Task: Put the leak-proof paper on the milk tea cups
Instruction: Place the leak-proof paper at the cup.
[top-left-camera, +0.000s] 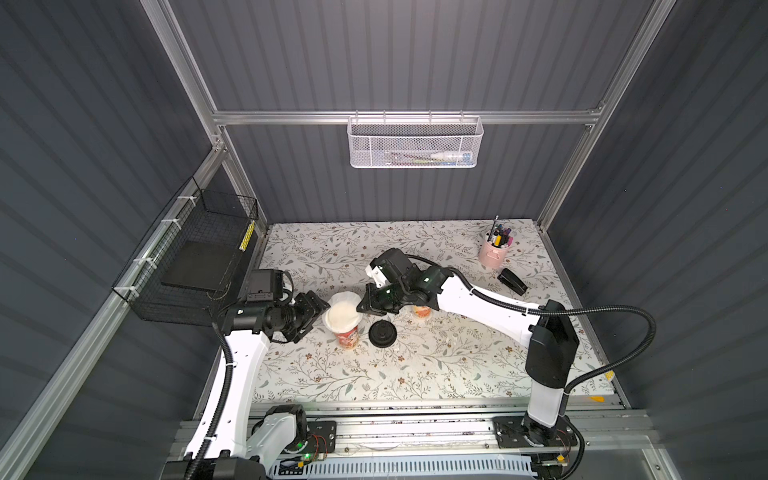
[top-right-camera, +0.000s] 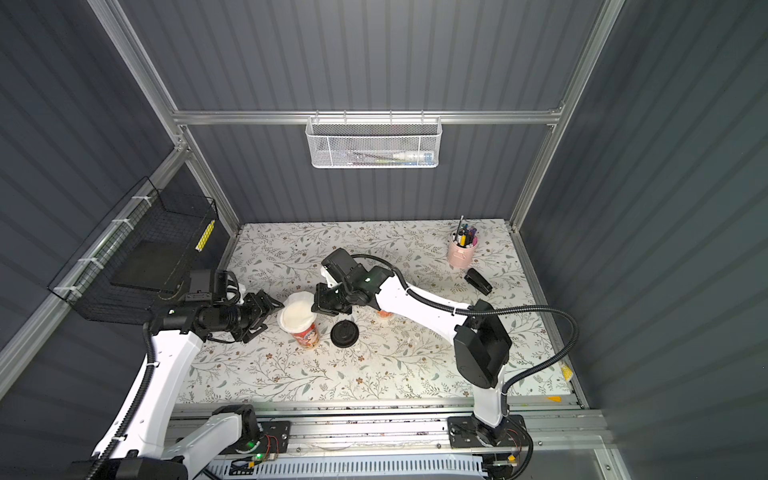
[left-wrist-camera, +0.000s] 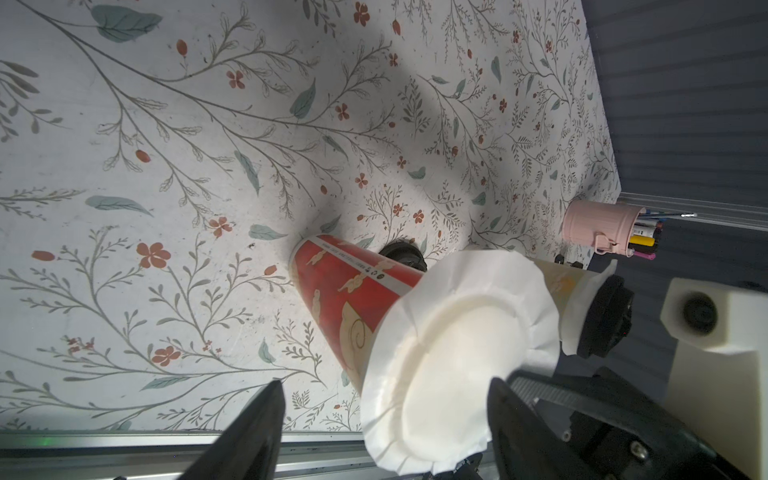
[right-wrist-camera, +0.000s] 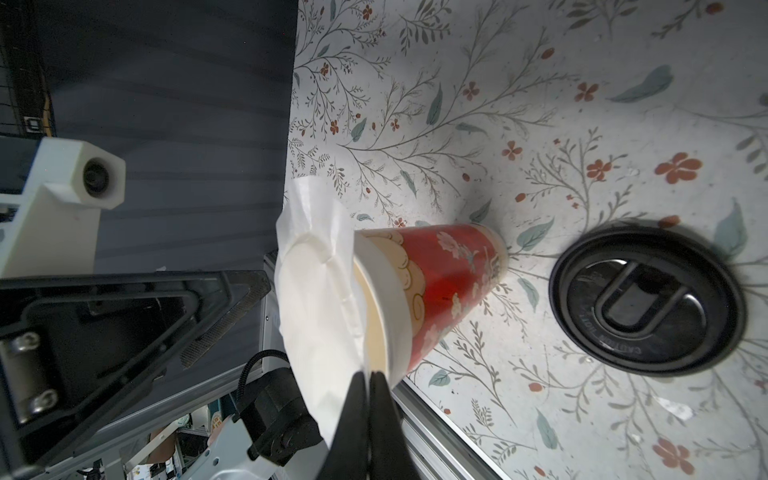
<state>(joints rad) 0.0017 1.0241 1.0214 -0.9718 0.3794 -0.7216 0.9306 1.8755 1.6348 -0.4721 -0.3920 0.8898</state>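
Floral tabletop (top-left-camera: 415, 374): thin whitish round paper sheet (top-left-camera: 343, 318) caps your tall orange-red paper cup (top-left-camera: 348, 338). Right gripper (right-wrist-camera: 370, 376), pinched shut on its edge, may drag it off; left gripper (left-wrist-camera: 384, 382), wide open, empty, may topple the cup.

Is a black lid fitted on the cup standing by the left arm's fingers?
No: only the leak-proof paper lies over the milk tea cup; the black lid lies on the table beside it.

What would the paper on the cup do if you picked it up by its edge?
It would probably flop: the paper is thin, and its rim crinkles and droops over the cup. It looks very light, so a nudge may slide it off. A hard tug might tear it.
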